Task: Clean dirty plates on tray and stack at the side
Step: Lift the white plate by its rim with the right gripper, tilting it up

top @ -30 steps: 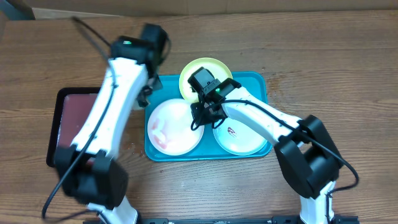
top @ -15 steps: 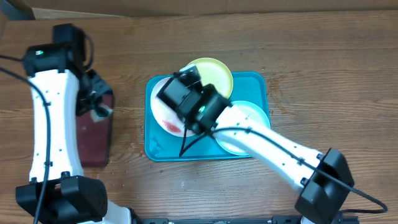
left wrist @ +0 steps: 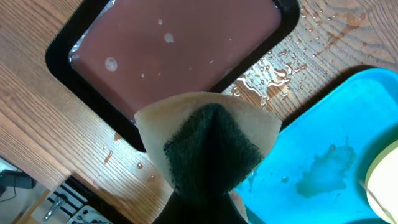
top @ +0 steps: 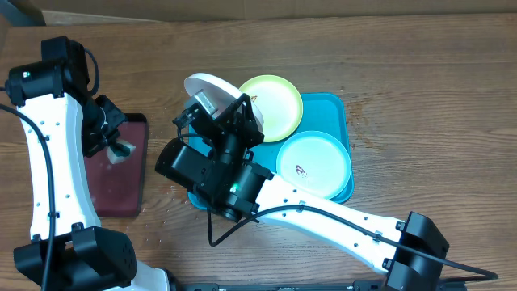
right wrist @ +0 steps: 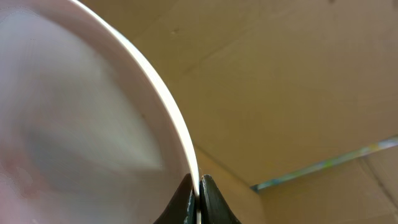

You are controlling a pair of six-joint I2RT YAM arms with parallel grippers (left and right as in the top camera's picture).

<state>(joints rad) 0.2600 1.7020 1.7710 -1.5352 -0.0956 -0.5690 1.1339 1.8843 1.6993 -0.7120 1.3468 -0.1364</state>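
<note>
My right gripper (right wrist: 198,186) is shut on the rim of the white plate (right wrist: 81,124). It holds the plate tilted, high above the left end of the turquoise tray (top: 339,113); the plate also shows in the overhead view (top: 208,90). The yellow-green plate (top: 273,105) lies at the tray's back. The pale mint plate (top: 313,164), with a small dark smear, lies at its right. My left gripper (top: 113,145) is shut on a tan and dark green sponge (left wrist: 208,146), over the right edge of the maroon tray (left wrist: 174,50).
The smaller maroon tray (top: 117,190) with a black rim holds liquid and lies left of the turquoise tray. Water drops (left wrist: 273,81) lie on the wood between the two trays. A wet patch (left wrist: 323,177) sits on the turquoise tray's floor.
My right arm has lifted the white plate off the tray and up toward the overhead camera. My left arm has swung left from the turquoise tray to the maroon tray with the sponge.
</note>
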